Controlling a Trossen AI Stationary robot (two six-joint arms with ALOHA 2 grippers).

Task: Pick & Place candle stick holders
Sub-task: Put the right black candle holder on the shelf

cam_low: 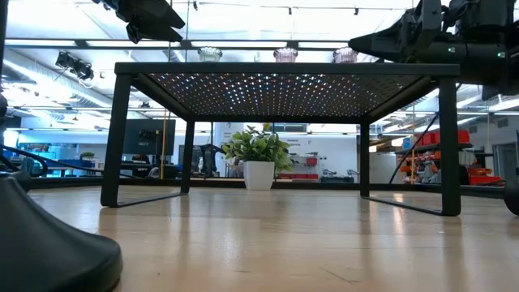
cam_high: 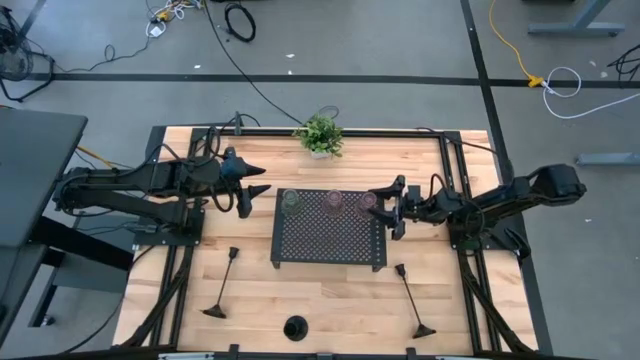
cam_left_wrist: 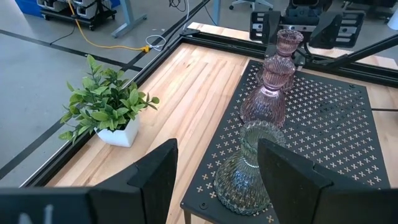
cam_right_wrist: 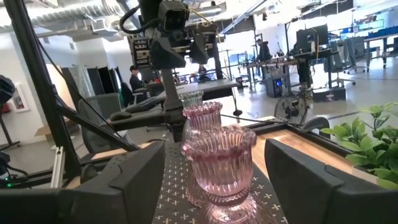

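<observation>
Three glass candle stick holders stand in a row along the far edge of the black perforated tray: a greenish one, a pinkish one and a second pinkish one. My left gripper hangs open just left of the greenish holder, a little above the tray. My right gripper is open, its fingers standing on either side of the right pinkish holder without touching it. Two tall black holders and a squat black one are on the table near its front edge.
A leafy potted plant stands at the table's far edge behind the tray. The tray is raised on legs with open space beneath. Bare wood lies between the tray and the black holders. A person shows far off in the room.
</observation>
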